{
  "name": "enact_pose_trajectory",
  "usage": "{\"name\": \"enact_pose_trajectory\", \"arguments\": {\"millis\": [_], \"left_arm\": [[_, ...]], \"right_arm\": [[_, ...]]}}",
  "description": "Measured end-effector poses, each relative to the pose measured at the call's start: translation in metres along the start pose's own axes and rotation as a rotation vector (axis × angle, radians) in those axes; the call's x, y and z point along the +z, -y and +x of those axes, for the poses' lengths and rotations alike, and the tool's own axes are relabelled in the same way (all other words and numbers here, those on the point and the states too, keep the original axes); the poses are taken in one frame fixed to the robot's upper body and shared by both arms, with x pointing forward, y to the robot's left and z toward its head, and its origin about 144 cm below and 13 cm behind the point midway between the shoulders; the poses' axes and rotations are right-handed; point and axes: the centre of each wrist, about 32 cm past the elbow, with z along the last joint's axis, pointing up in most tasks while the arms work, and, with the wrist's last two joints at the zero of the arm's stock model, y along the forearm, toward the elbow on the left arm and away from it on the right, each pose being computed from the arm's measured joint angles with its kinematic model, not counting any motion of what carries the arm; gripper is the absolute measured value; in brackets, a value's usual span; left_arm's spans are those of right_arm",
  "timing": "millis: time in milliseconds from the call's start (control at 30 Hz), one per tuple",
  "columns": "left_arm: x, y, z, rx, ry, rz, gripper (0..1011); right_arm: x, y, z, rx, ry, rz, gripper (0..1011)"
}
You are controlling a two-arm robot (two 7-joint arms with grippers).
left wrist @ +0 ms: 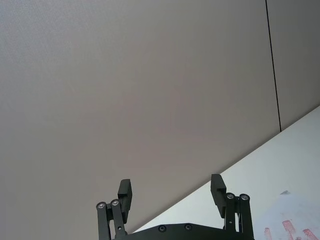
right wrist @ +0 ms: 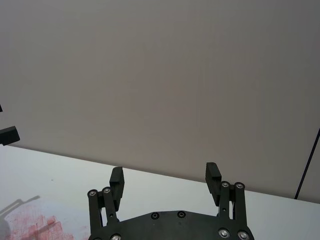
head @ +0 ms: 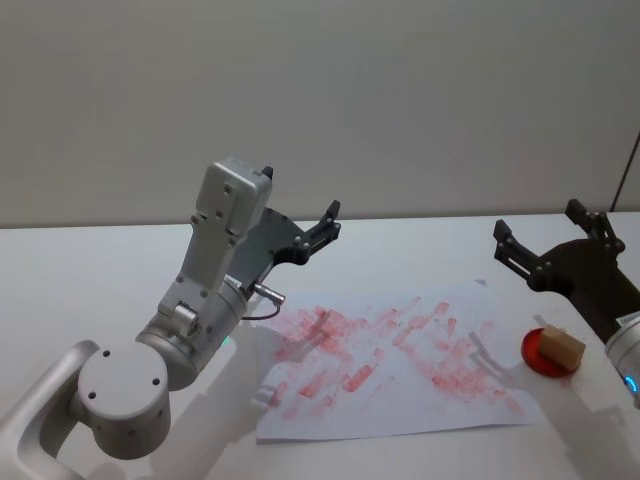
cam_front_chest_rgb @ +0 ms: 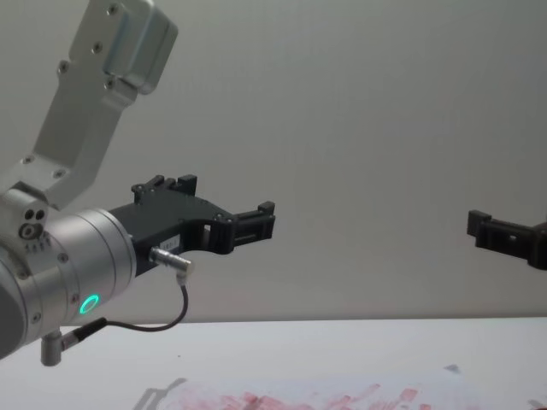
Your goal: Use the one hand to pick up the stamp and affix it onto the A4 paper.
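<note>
stamp (head: 562, 346) apart from right gripper (head: 536, 222), jaws spread

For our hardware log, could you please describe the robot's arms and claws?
The left arm is silver-grey, with a green light ring and a thin dark cable at its wrist. The left claw and right claw are black, with blocky fingers and silver pivot pins.

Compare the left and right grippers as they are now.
The left gripper hangs by the far left edge of the paper; the right gripper hangs off its right side, nearer the stamp. The head view shows the left gripper with one finger partly hidden behind the arm, the right gripper with fingers spread. Both are black, open, empty and raised.
</note>
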Motion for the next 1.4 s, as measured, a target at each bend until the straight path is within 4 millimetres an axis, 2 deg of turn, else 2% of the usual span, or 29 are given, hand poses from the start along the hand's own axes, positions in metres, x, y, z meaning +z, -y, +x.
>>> {"name": "enact_pose_trajectory", "arguments": {"millis": [1400], "left_arm": [[0.0, 0.0, 0.0, 0.0, 0.0, 0.0, 1001]], "right_arm": [[-0.0019, 0.0031, 0.0011, -0.005, -0.001, -0.006, 1001]]}}
